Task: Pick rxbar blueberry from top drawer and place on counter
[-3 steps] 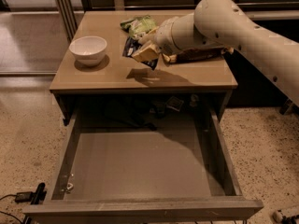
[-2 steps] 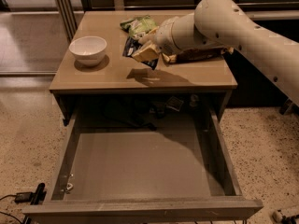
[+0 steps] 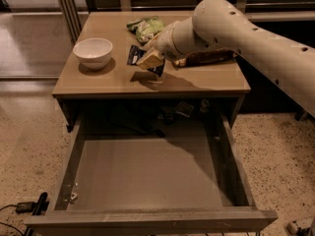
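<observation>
The robot's gripper [image 3: 150, 59] hangs over the middle of the counter [image 3: 206, 80], a little toward the front edge, closed on the bar [image 3: 133, 56]. The dark wrapper sticks out on both sides of the pale fingers, and a shadow on the tabletop just below suggests the bar is held clear of the surface rather than resting on it. The drawer [image 3: 147, 173] stands pulled out below the front edge, its flat bottom bare apart from a small scrap near the front left corner and several items in the shadow at the back.

A white bowl [image 3: 93, 53] sits toward the left edge, a green bag [image 3: 146, 27] lies at the back edge, and a brown bag [image 3: 206, 58] lies under the arm [image 3: 231, 28] toward the right edge.

The pick appears done; what remains is the placing. To do it well, the arm should lower straight down onto the open patch beneath the bar, between the bowl and the brown bag. It should bring the wrapper flat to the surface before the fingers part, so the bar does not drop or slide toward the front edge and the drawer. The lift away should then go straight up, clear of the green bag behind.
</observation>
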`<act>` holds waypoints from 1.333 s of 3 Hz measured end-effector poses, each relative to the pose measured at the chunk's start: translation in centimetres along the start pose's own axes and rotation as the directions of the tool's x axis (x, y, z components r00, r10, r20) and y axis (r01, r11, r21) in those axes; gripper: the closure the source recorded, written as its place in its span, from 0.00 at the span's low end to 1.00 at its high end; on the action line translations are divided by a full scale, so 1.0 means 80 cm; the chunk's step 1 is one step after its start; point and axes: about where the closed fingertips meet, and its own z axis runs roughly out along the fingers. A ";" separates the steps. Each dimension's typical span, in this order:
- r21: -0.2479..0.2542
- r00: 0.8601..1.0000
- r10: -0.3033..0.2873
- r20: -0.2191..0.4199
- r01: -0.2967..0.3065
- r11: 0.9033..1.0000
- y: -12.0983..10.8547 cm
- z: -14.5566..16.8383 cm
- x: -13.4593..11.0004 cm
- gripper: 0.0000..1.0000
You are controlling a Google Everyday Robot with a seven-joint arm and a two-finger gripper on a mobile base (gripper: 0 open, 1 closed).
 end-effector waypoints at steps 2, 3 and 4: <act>0.044 0.999 0.020 -0.044 -0.018 0.999 -0.007 0.000 0.023 1.00; 0.034 0.996 0.047 -0.078 -0.045 0.998 0.002 0.011 0.044 0.90; 0.034 0.996 0.047 -0.078 -0.045 0.998 0.002 0.011 0.044 0.68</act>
